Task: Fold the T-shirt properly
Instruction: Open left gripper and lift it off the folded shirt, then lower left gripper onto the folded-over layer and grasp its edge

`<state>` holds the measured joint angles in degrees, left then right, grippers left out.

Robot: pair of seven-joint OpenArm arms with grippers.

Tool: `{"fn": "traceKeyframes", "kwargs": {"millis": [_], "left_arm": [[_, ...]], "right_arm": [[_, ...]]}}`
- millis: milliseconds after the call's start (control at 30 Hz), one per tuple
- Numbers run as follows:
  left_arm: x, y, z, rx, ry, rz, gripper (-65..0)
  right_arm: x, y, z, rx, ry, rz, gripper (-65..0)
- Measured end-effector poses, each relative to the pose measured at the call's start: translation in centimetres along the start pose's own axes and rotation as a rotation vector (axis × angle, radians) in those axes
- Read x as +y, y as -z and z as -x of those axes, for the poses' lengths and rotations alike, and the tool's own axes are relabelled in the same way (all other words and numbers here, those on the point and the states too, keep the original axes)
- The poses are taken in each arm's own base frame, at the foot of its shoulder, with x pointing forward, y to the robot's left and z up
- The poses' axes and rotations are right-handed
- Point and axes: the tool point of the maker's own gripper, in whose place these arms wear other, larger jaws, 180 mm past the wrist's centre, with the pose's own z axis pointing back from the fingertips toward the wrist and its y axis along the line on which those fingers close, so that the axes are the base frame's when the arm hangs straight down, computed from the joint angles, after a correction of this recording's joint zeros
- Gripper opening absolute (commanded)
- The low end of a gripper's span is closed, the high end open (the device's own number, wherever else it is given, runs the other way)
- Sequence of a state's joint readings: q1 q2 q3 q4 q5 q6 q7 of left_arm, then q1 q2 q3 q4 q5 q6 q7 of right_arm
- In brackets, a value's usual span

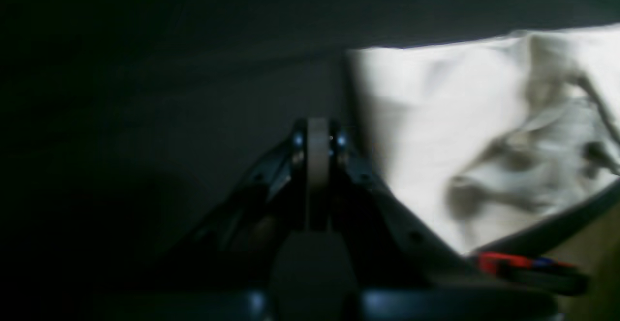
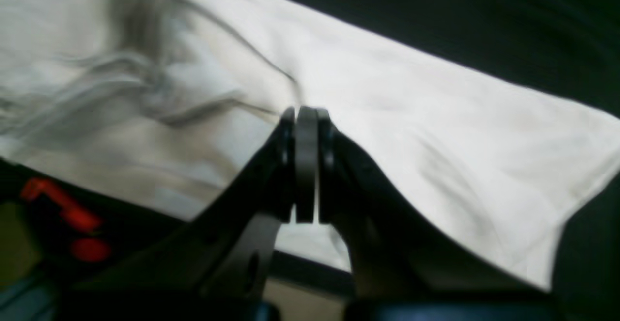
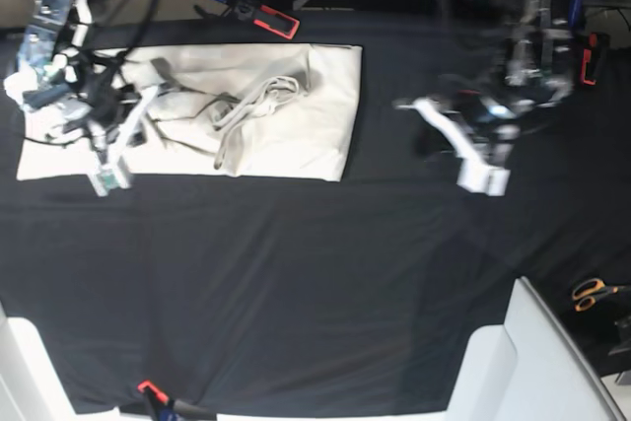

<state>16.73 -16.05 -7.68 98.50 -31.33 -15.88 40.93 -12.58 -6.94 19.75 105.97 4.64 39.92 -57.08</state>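
The cream T-shirt (image 3: 296, 115) lies rumpled on the black cloth at the back left, with its right part flat and creases in the middle. My right gripper (image 3: 108, 179) hovers at the shirt's near left edge. In the right wrist view the right gripper (image 2: 306, 113) is shut, its tips over the T-shirt (image 2: 436, 117); I see no cloth lifted by it. My left gripper (image 3: 483, 179) hangs over bare black cloth right of the shirt. In the left wrist view the left gripper (image 1: 317, 127) is shut with nothing in it, and the T-shirt (image 1: 436, 117) lies off to its right.
Orange-handled scissors (image 3: 592, 293) lie at the right edge beside a white panel (image 3: 532, 362). A red and blue clamp (image 3: 276, 22) and cables sit along the back edge. A red clip (image 3: 148, 388) holds the black cloth at the front.
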Motion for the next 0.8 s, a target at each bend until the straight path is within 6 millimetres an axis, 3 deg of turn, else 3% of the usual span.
{"fn": "traceKeyframes", "kwargs": {"millis": [100, 167, 267, 333, 400, 467, 567, 667, 800], "left_arm": [[4.9, -2.4, 0.7, 0.003, -0.035, -0.128, -65.0], [7.3, -3.9, 1.0, -0.006, -0.065, -0.195, -65.0], [9.8, -5.4, 0.9, -0.009, -0.06, -0.256, -65.0], [9.8, -5.2, 1.0, 0.026, -0.014, -0.245, -65.0], [7.8, -4.0, 1.5, 0.06, 0.03, -0.186, -65.0], [4.0, -2.6, 2.2, 0.076, 0.052, -0.087, -65.0], [-2.6, -0.7, 3.1, 0.083, 0.028, 0.087, -65.0], [-7.8, 0.3, 3.8, 0.099, 0.0, 0.233, -65.0], [-12.4, 1.4, 3.2, 0.09, 0.012, 0.344, -65.0]], "right_arm": [[2.7, 0.2, 0.6, 0.05, -0.003, -0.099, -64.8], [3.3, 0.1, 0.1, 0.032, 0.163, -0.141, -64.8], [5.7, -0.5, -1.0, -0.039, 0.323, -0.283, -64.7], [6.9, -0.9, -1.1, -0.045, 0.353, -0.355, -64.8], [6.4, -0.9, -1.4, -0.056, 0.37, -0.342, -64.8], [5.2, -0.9, -1.6, -0.059, 0.384, -0.315, -64.8], [1.6, -1.2, -1.3, -0.069, 0.417, -0.214, -64.8], [-1.8, -1.8, -1.7, -0.125, 0.397, -0.126, -64.8], [-2.9, -1.2, -0.3, -0.099, 0.414, -0.112, -65.0]]}}
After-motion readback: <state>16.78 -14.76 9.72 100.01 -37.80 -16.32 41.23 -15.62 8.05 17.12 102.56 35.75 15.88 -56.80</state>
